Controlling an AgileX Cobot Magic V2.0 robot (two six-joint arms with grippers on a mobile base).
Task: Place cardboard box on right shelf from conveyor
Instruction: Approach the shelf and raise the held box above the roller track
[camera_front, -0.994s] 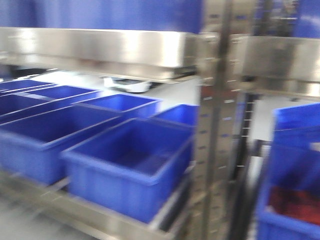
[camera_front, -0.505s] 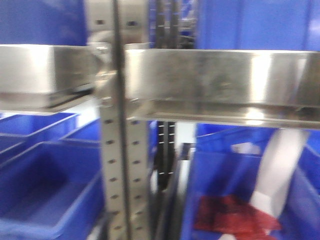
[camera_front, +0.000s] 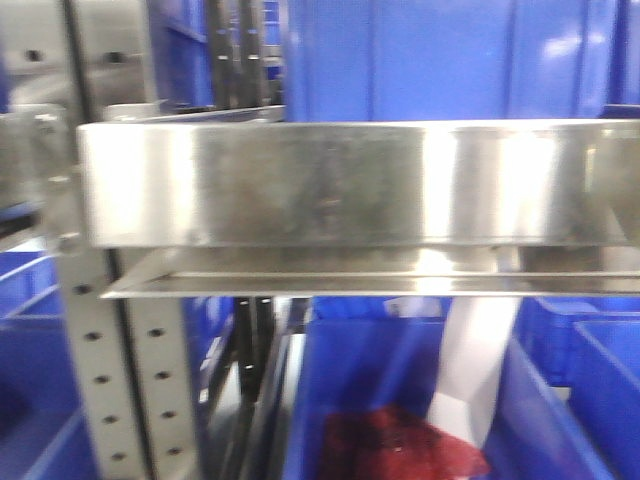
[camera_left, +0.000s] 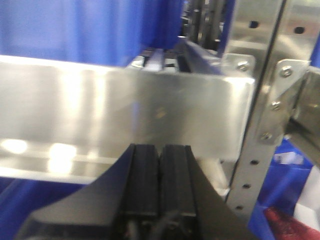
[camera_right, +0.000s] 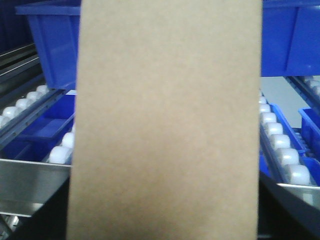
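While the front view gives me only the right shelf (camera_front: 350, 185), its shiny front lip blurred, with blue bins (camera_front: 450, 60) above and below it, the right wrist view alone shows the cardboard box (camera_right: 165, 120). The box fills the middle of that view, upright and close before the camera, with white rollers (camera_right: 280, 150) and more bins behind it on either side. Its top and bottom are cut off, and it hides my right gripper. The dark shapes in the lower corners may be its fingers, so I cannot tell whether it clamps the box. In the left wrist view my left gripper (camera_left: 160, 175) has its black pads pressed together with nothing between them. It sits in front of a steel lip (camera_left: 125, 110), beside a perforated upright (camera_left: 255, 150).
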